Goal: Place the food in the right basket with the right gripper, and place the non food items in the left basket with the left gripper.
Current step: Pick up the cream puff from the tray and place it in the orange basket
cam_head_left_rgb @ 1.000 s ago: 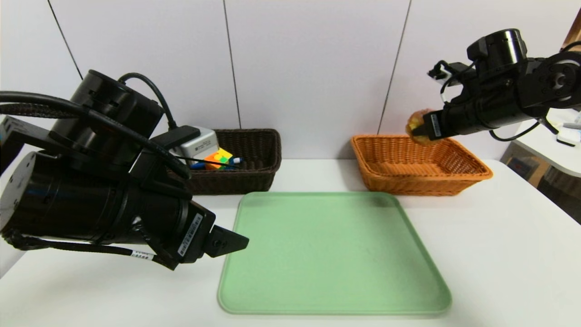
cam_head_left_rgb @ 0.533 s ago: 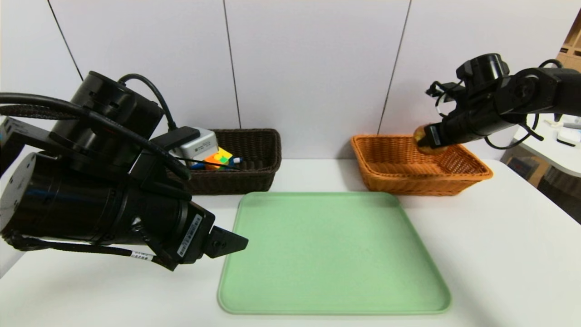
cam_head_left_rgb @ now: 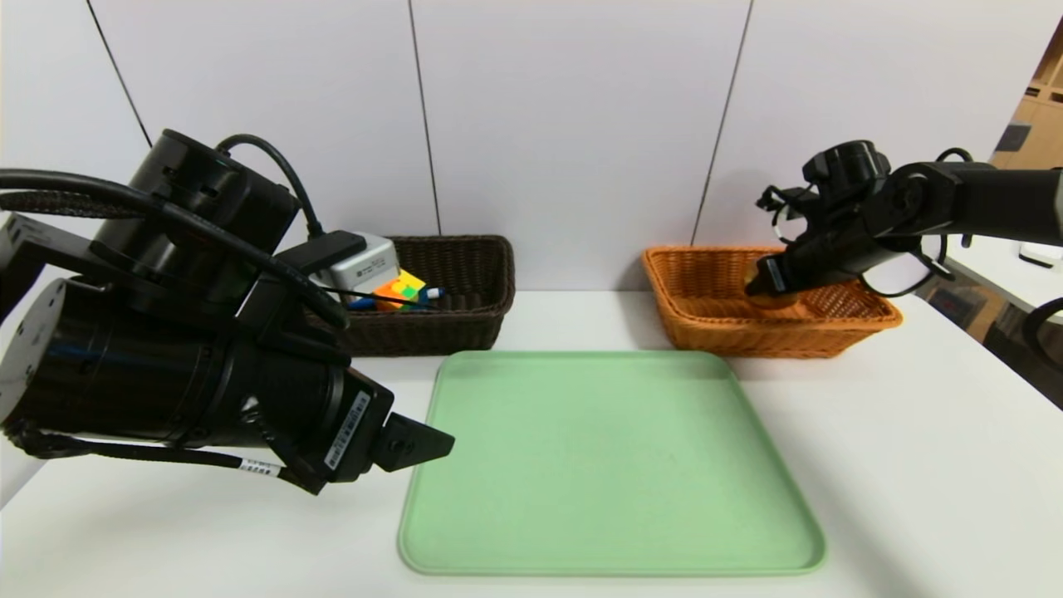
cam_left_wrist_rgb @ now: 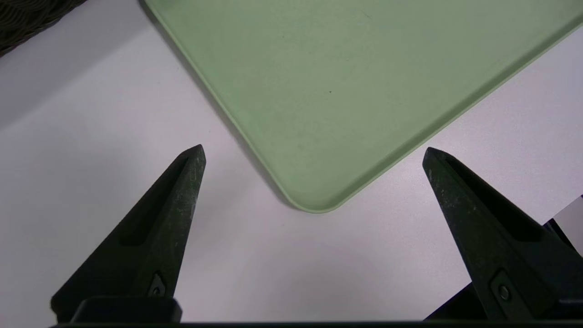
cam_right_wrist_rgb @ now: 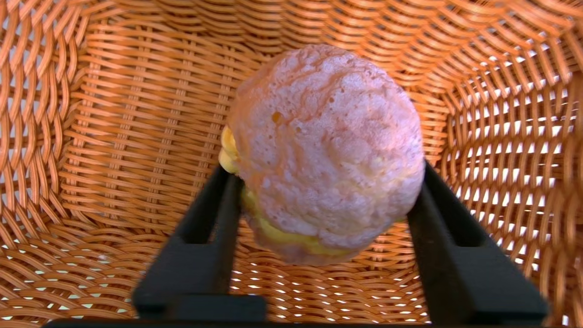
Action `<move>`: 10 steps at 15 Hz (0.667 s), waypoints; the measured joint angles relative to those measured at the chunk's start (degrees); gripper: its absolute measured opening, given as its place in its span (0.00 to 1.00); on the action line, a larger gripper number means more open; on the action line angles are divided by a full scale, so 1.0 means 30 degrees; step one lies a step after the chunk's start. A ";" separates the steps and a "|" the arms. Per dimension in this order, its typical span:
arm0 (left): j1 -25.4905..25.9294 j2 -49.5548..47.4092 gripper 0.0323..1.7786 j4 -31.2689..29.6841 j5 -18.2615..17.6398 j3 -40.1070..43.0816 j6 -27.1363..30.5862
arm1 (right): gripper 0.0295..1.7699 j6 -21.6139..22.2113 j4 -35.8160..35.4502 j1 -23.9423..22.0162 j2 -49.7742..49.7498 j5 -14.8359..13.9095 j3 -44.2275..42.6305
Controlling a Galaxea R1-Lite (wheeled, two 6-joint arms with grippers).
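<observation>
One round cream puff (cam_right_wrist_rgb: 325, 150), no long axis; orange basket (cam_right_wrist_rgb: 114, 136)

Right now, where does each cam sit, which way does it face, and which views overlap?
Head: on the head, facing forward and down at the green tray, dark basket and orange basket; both arms show.
Left wrist: on the left arm, facing down at the tray corner; open left claw shows.
Right wrist: on the right arm, facing into the orange basket; right claw flanks the cream puff.
Shared: head and left wrist see the tray; head and right wrist see the orange basket.
</observation>
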 joint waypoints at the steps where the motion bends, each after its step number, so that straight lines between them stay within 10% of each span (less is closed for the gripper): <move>1: -0.0004 0.0004 0.95 -0.0004 0.0004 0.0000 0.0008 | 0.68 0.0041 0.0114 -0.0008 0.0053 -0.0008 0.0000; 10: 0.0016 -0.0089 0.95 -0.0004 0.0240 -0.0073 0.0000 | 0.87 0.0110 0.0215 0.0037 -0.0167 0.0041 0.0028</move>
